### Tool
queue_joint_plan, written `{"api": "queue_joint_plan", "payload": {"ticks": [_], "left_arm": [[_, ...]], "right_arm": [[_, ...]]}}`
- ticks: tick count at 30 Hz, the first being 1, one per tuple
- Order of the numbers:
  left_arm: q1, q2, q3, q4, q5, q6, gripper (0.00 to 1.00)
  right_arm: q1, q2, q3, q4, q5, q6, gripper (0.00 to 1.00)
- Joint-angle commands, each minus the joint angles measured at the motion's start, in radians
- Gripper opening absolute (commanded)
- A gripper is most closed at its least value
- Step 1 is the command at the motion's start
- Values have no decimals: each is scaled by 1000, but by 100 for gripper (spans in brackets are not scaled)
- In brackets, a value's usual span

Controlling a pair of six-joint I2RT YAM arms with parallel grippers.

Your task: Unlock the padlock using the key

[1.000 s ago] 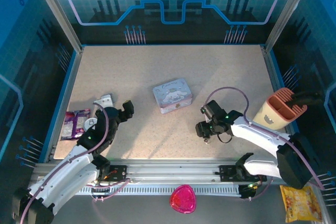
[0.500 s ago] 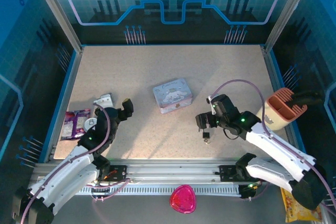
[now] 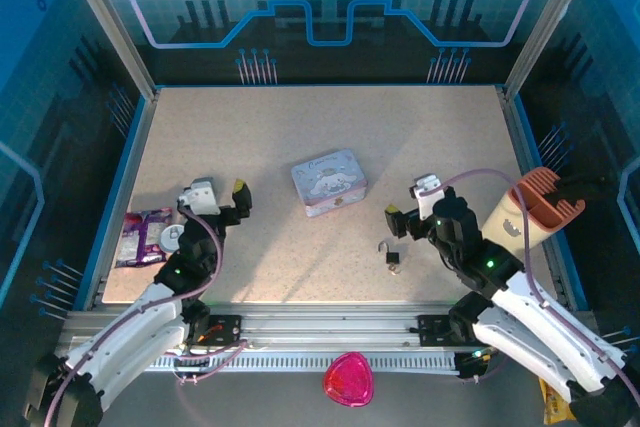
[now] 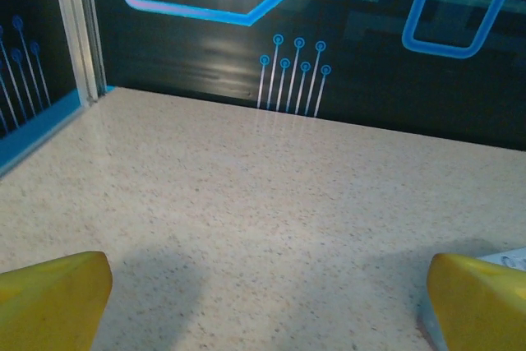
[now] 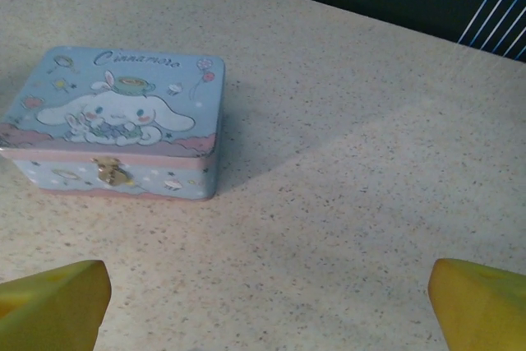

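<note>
The tiny padlock [image 3: 392, 258] lies on the table in front of the right arm, its thin shackle pointing away from me. I cannot make out the key as a separate thing at this size. My right gripper [image 3: 409, 199] hovers just behind and to the right of the padlock, apart from it. It is open, its yellow fingertips [image 5: 51, 306] spread wide over bare table. My left gripper [image 3: 221, 190] is open too, far to the left, with nothing between its yellow fingertips [image 4: 53, 300].
The pale blue cartoon tin [image 3: 329, 182] sits mid-table, with its clasp side [image 5: 111, 172] toward my right wrist. A purple packet [image 3: 143, 235] lies at the left edge. A peach holder [image 3: 535, 209] stands at the right edge. A pink heart-shaped thing [image 3: 349, 379] lies below the rail.
My right gripper has lifted off the padlock and drawn back to the right, leaving the padlock on the table. My left gripper has risen slightly.
</note>
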Motion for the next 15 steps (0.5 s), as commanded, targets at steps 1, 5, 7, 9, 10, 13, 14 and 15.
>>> {"api": "queue_joint_plan", "payload": {"ticks": [1,5,7,9,10,13,14,15], "left_arm": [[12,83,11,131,-72,140,99],[25,194,3,222,-100,198,99],[43,236,-4,265,-96,213,99],[69,276,-10,300,-91,206,99],[89,297,-14,321,-79,194,99],[152,357,-13,332,0,156,99],[168,383,-9,341,14,142,99],[179,407,-10,357,25,137,99]], "right_arm": [[-12,-49,-107,253,53,-131,100],[-31,-44,-225,462,31,-257,100],[-56,-18,-255,530,6,-252,100],[-77,23,-286,623,-12,-254,100],[-86,49,-300,662,-16,-265,100],[-113,135,-325,749,-16,-296,100],[-124,166,-329,772,-15,-301,100],[-134,188,-331,795,-18,-304,100]]}}
